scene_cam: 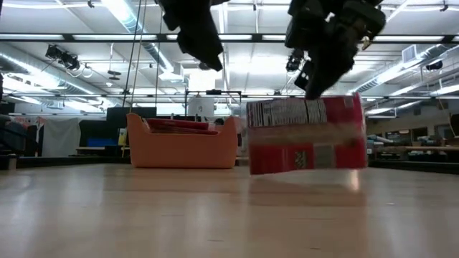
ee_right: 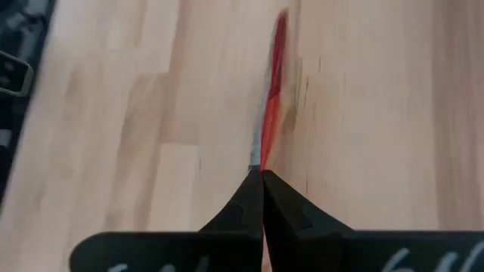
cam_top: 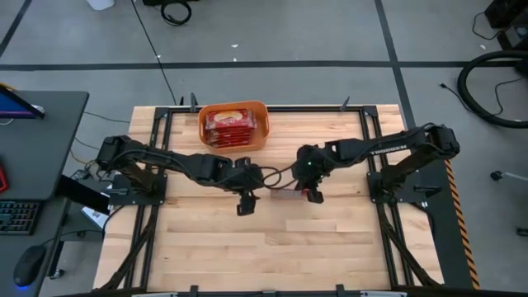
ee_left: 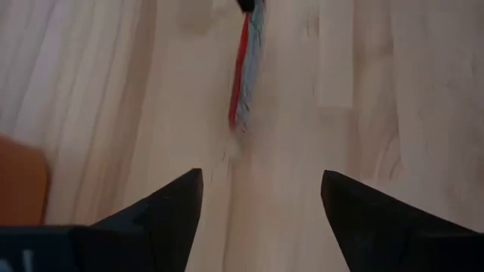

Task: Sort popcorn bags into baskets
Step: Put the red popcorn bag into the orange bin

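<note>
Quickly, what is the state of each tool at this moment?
Left tool: open, holding nothing, over the table.
Right tool: closed on a popcorn bag, which hangs edge-on just above the table.

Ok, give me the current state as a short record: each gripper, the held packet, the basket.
right gripper: shut on a popcorn bag, pinching its top edge over mid-table
popcorn bag: hanging on edge, just above the table, back side toward the low camera
left gripper: open, empty, beside the bag
basket: orange, at the far edge of the table, red packets stacked inside
loose packets on the table: none visible
</note>
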`<action>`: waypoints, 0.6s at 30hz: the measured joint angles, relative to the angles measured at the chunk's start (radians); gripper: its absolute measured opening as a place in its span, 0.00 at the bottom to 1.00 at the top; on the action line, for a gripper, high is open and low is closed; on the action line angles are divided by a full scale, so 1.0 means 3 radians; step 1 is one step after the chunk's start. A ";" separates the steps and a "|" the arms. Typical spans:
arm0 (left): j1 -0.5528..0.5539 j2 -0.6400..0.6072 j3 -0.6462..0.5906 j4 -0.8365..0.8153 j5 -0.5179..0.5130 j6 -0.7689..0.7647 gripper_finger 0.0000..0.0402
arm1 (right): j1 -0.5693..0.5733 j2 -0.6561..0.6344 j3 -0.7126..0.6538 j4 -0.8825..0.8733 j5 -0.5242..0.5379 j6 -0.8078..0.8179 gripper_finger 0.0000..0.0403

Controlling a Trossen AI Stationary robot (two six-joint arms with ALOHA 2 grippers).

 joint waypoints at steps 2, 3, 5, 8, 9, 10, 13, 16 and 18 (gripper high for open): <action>0.0001 0.0000 0.0000 0.0064 0.0000 0.0000 0.67 | -0.0014 0.0018 0.0106 -0.0018 -0.0030 0.0019 0.00; 0.0006 0.0002 0.0000 0.0083 0.0000 -0.0001 0.67 | -0.0019 0.0027 0.0149 -0.0011 -0.0029 0.0024 0.00; 0.0007 0.0024 0.0001 0.0173 -0.0001 -0.0001 0.67 | -0.0030 0.0036 0.0243 -0.0060 -0.0031 0.0023 0.00; 0.0006 0.0090 0.0004 0.0280 0.0000 -0.0003 0.67 | -0.0037 0.0053 0.0368 -0.0060 -0.0030 0.0024 0.00; 0.0006 0.0127 0.0005 0.0329 0.0000 -0.0003 0.67 | -0.0039 0.0053 0.0390 -0.0057 -0.0030 0.0024 0.00; 0.0005 0.0171 0.0002 0.0324 0.0003 -0.0001 0.67 | -0.0039 0.0053 0.0407 -0.0053 -0.0024 0.0023 0.00; 0.0006 0.0298 0.0001 0.0426 0.0053 -0.0006 0.67 | -0.0039 0.0053 0.0411 -0.0112 -0.0010 0.0026 0.00; 0.0006 0.0397 0.0000 0.0403 0.0061 -0.0114 0.67 | 0.0001 0.0053 0.0411 -0.0305 0.0032 0.0032 0.03; -0.0004 0.0439 -0.0003 0.0381 0.0066 -0.0139 0.67 | 0.0095 0.0053 0.0411 -0.0472 0.0127 -0.0058 0.07</action>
